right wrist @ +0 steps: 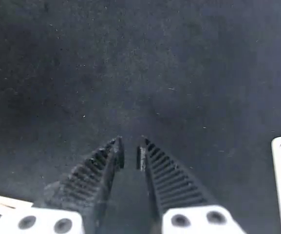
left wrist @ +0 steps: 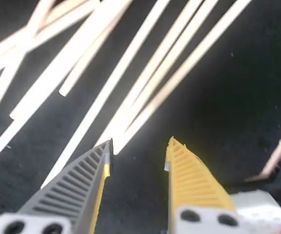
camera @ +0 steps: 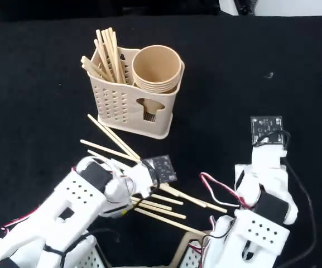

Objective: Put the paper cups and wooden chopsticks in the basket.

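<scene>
- Basket [camera: 130, 106] is upright at the far side of the table. The paper cups [camera: 156, 68] are stacked in one compartment and a bunch of chopsticks [camera: 106, 53] stands in the other.
- Loose wooden chopsticks [camera: 113, 138] lie fanned flat on the black cloth, between the basket and the arms.
- Left gripper [left wrist: 137, 148] has its fingers apart and empty. It sits low over the loose sticks [left wrist: 130, 114], whose near ends are just ahead of the tips.
- The sticks' long axes run away from the gripper, more along the fingers than across the gap, so a wrist turn is likely needed.
- Right gripper [right wrist: 129, 151] has its fingers nearly together, holding nothing, over bare cloth.
- Left arm is nearer, so the pick is its job.
</scene>
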Controlling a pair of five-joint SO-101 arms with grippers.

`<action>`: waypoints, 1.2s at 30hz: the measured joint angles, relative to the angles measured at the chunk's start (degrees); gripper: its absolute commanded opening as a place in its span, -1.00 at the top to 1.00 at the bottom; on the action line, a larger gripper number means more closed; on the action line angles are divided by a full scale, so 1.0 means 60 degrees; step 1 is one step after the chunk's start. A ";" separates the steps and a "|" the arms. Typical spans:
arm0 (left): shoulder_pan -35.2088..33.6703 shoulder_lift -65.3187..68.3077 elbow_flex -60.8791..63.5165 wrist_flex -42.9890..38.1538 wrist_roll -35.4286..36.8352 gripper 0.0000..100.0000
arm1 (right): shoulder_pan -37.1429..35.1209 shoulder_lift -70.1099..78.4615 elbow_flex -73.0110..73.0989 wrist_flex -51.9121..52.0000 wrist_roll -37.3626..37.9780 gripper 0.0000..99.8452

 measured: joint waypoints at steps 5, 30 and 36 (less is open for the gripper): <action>-0.0044 0.0000 0.0557 -0.0777 0.0029 0.51 | 0.0000 0.0000 0.0791 -0.0645 -0.0557 0.86; -0.1011 -0.0015 0.2769 -0.4015 -0.0176 0.46 | -0.0938 0.0000 0.0938 -0.0777 -0.0908 0.86; -0.0996 -0.0015 0.2799 -0.4073 -0.0220 0.47 | -0.0938 0.0000 0.1026 -0.0777 -0.0908 0.86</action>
